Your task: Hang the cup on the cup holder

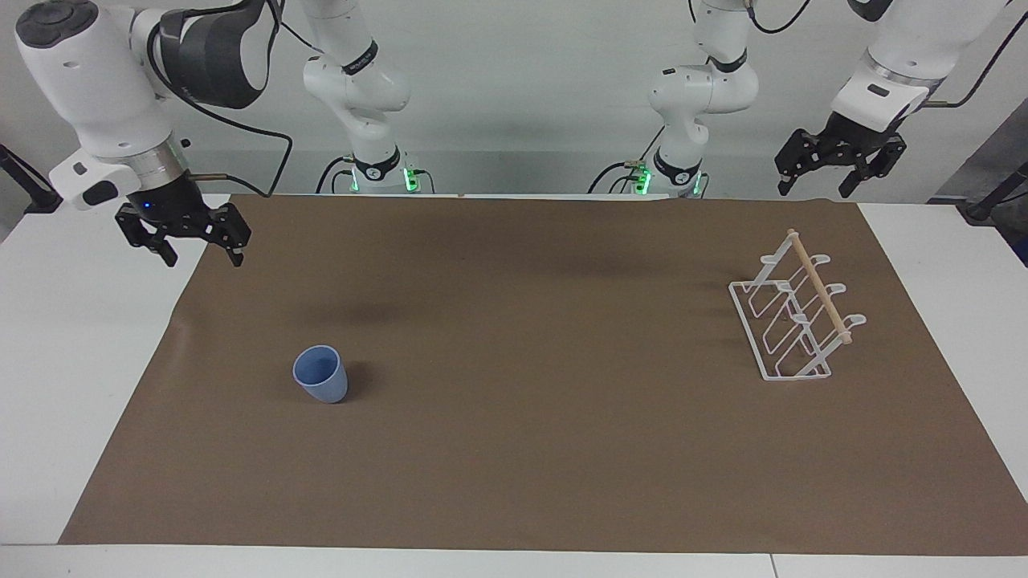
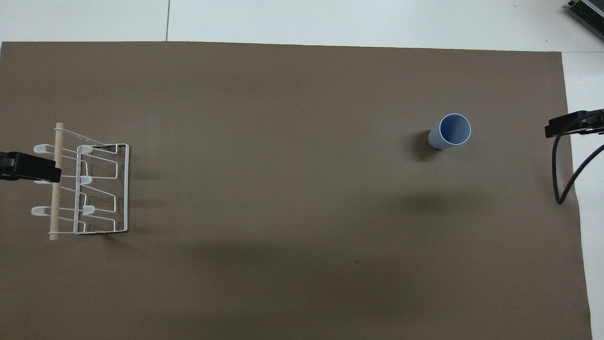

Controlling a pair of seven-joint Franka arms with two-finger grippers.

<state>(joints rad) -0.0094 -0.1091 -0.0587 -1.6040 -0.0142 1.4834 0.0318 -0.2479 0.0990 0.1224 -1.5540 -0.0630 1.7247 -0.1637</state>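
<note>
The light-blue cup stands upright, mouth up, on the brown mat toward the right arm's end; it also shows in the overhead view. The white wire cup holder with its wooden dowel stands toward the left arm's end, with nothing on its prongs; it shows in the overhead view too. My right gripper hangs open and empty in the air over the mat's edge at its own end, apart from the cup. My left gripper hangs open and empty, raised high by the cup holder without touching it.
The brown mat covers most of the white table. A black cable hangs from the right arm over the mat's edge. Only the grippers' tips show in the overhead view: the left, the right.
</note>
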